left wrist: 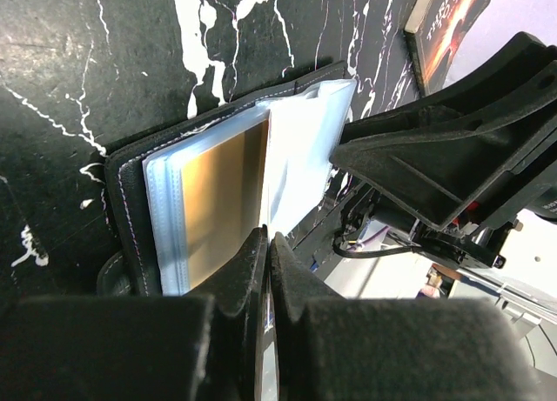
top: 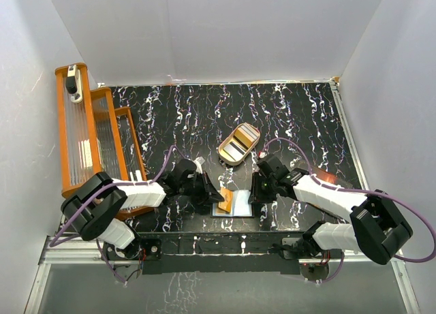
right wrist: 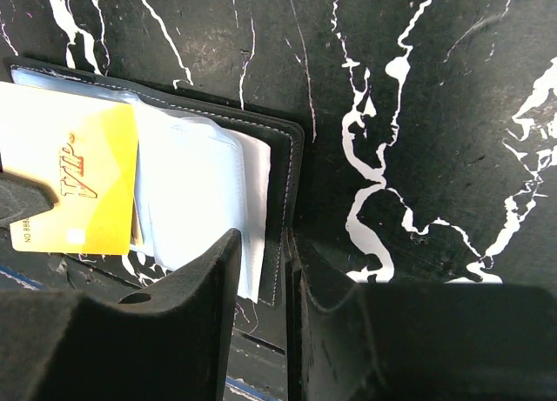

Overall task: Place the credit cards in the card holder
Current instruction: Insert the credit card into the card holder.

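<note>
The card holder [top: 242,203] lies open at the table's [top: 300,116] near edge, long axis left to right. The left gripper [left wrist: 268,240] is pinched tight on 1 gold card [top: 225,200] over the holder's left half. The right gripper [right wrist: 264,237] has its jaws narrowly apart, straddling the holder's right edge; whether they grip it is unclear.

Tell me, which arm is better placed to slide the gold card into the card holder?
Left. The left tool pinches the gold card at the open card holder; the right tool only straddles the holder's edge.

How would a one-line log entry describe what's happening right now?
left gripper: shut on gold card | right gripper: astride card holder edge, grip unclear | card holder: lying open
</note>
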Available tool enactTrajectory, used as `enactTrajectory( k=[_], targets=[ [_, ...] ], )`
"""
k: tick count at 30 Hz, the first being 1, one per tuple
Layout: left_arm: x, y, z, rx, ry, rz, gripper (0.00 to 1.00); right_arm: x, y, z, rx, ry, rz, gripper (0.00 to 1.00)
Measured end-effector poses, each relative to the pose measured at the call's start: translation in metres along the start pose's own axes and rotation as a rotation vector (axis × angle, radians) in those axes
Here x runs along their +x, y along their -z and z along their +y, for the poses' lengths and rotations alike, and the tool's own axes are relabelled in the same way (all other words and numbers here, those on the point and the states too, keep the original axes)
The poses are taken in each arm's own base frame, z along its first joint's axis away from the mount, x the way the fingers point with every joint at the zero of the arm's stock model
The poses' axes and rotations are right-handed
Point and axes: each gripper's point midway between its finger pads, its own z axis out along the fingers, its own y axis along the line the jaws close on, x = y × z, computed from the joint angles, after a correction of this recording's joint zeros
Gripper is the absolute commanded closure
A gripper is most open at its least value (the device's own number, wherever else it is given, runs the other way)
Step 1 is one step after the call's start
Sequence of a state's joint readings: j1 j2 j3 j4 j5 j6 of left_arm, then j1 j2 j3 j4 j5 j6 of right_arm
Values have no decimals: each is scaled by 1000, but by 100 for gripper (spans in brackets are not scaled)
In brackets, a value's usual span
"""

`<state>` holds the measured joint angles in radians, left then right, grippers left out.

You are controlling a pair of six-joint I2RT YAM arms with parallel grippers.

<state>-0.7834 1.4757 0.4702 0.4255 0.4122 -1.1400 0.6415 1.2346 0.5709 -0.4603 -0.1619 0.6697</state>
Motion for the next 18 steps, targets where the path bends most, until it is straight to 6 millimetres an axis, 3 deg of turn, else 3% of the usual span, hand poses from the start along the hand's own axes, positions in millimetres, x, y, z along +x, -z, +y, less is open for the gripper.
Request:
enactTrajectory(
  k=[18],
  targets=[
    [8, -6, -6, 37, -16, 35, 100, 3, -4, -7, 21, 8, 3, 83]
  ],
)
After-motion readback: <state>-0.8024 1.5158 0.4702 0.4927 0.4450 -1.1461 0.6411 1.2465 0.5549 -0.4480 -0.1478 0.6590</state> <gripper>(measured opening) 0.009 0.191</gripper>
